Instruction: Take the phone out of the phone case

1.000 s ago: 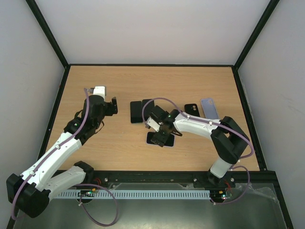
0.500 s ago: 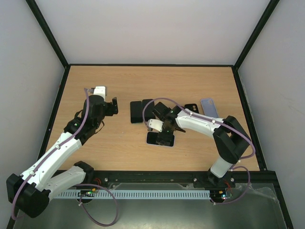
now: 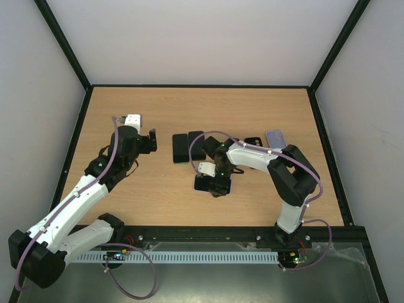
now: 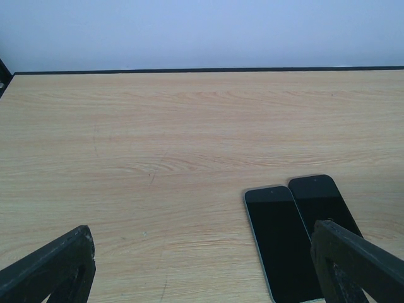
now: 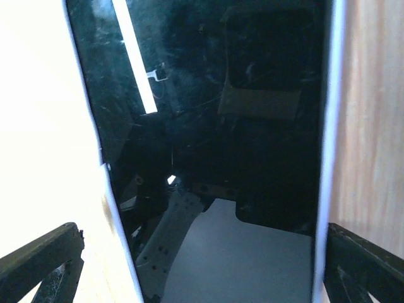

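Squarely above the phone (image 3: pixel 208 184), the right tool (image 3: pixel 219 180) hangs with its jaws spread wide, gripping nothing. The phone lies flat, screen up, near the middle of the bench (image 3: pixel 158 107) and a little toward the near edge, its long axis running roughly along that edge. The right arm is plainly the nearer. The left tool (image 3: pixel 150 140), also open and empty, sits well apart toward the left edge, just beside a pair of dark phones (image 3: pixel 181 148).

From overhead, the right tool covers much of the phone, and how the jaws stand against it cannot be told. The right wrist camera settles that: the phone (image 5: pixel 208 126) fills the frame lengthwise, the pale rim of its case (image 5: pixel 329 158) shows along both long edges, and the right tool (image 5: pixel 202 259) has one finger outside each rim, straddling the short width. The left wrist camera shows only bare wood, the left tool (image 4: pixel 202 265) and the pair of dark phones (image 4: pixel 278 240), not the cased one. Any grip looks to be the right arm's job, closing across the width.
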Controlling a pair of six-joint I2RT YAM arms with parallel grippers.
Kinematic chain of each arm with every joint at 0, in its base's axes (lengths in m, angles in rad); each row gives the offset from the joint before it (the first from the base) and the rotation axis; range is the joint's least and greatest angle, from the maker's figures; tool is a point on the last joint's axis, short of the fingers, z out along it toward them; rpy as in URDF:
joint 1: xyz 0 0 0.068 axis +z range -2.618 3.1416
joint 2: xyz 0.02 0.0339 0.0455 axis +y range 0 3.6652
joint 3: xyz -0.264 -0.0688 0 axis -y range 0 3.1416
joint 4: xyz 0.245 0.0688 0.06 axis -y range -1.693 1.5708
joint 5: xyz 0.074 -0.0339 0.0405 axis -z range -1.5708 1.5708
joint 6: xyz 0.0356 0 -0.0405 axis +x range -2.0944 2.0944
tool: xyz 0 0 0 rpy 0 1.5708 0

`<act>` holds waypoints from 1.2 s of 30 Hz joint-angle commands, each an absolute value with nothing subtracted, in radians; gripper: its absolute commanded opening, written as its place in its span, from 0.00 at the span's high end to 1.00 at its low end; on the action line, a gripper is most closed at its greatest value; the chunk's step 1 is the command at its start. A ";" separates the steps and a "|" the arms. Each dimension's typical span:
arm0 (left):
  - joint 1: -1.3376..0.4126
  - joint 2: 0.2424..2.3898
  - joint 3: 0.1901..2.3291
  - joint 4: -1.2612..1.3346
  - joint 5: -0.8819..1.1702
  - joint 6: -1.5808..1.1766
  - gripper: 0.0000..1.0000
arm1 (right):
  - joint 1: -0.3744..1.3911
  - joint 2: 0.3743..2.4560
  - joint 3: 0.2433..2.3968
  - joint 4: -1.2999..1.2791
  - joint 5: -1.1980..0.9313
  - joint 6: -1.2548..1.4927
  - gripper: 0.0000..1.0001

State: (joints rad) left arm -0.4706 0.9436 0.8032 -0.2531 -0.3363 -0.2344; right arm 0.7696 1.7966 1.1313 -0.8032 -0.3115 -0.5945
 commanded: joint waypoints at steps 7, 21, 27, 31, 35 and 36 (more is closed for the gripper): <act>-0.464 0.929 0.817 -0.244 -0.327 -0.224 0.08 | 0.768 1.795 1.085 -0.795 -0.308 -0.535 0.02; -0.464 0.932 0.817 -0.244 -0.324 -0.222 0.08 | 0.810 1.760 0.997 -0.714 -0.220 -0.507 0.13; -0.463 0.932 0.817 -0.244 -0.322 -0.222 0.08 | 0.893 1.778 0.959 -0.710 -0.163 -0.494 0.16; -0.464 0.931 0.817 -0.244 -0.322 -0.222 0.08 | 0.900 1.784 0.977 -0.736 -0.205 -0.478 0.27; -0.464 0.932 0.817 -0.244 -0.319 -0.222 0.08 | 0.900 1.760 0.997 -0.771 -0.255 -0.460 0.34; -0.464 0.932 0.816 -0.244 -0.319 -0.222 0.08 | 0.900 1.749 1.000 -0.774 -0.264 -0.450 0.36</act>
State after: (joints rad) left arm -0.4706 0.9436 0.8032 -0.2527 -0.3264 -0.2310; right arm 0.8856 1.7370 1.0195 -0.6971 -0.2081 -0.4816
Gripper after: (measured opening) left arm 0.923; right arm 0.747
